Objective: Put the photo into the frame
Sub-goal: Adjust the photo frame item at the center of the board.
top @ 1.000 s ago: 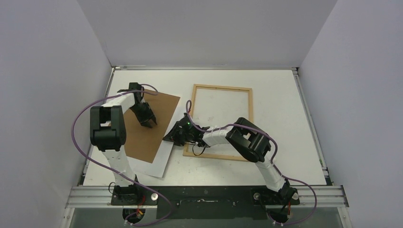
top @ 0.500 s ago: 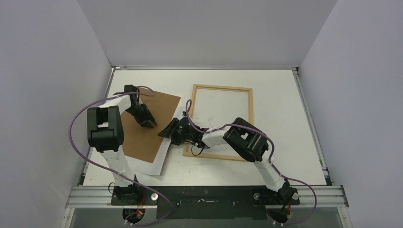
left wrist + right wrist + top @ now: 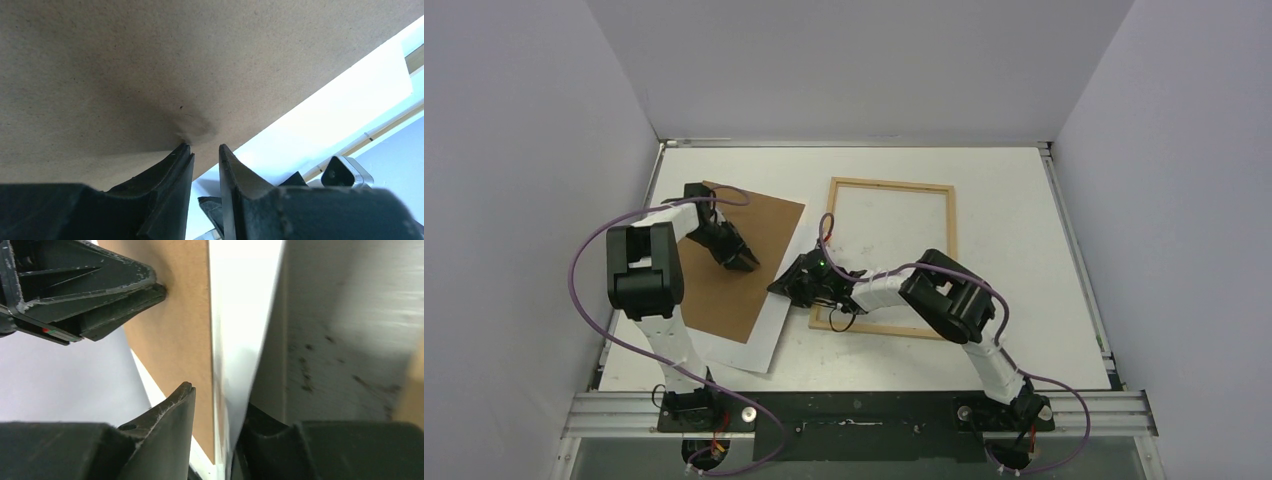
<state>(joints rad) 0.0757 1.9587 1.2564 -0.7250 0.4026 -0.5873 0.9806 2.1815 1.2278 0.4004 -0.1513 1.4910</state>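
Note:
The photo [image 3: 760, 336] lies white side up, mostly under a brown backing panel [image 3: 714, 285]; only its near-right strip shows. The light wood frame [image 3: 890, 183] lies flat to the right with nothing inside it. My left gripper [image 3: 744, 264] stands tips-down on the panel, its jaws a narrow gap apart [image 3: 206, 147] and holding nothing. My right gripper [image 3: 781, 287] is at the panel's right edge. Its open jaws [image 3: 217, 397] straddle that edge and the photo [image 3: 240, 315]: one finger is over the panel [image 3: 185, 340], the other under the sheet.
White walls close in the table on three sides. Purple cables loop off both arms, and one crosses the frame's left strip [image 3: 824, 232]. The right forearm [image 3: 879, 288] lies across the frame's near-right corner.
My right gripper reached left and widened, then drew back to the panel's edge and narrowed again. The left gripper slid slightly right along the panel and narrowed a little.

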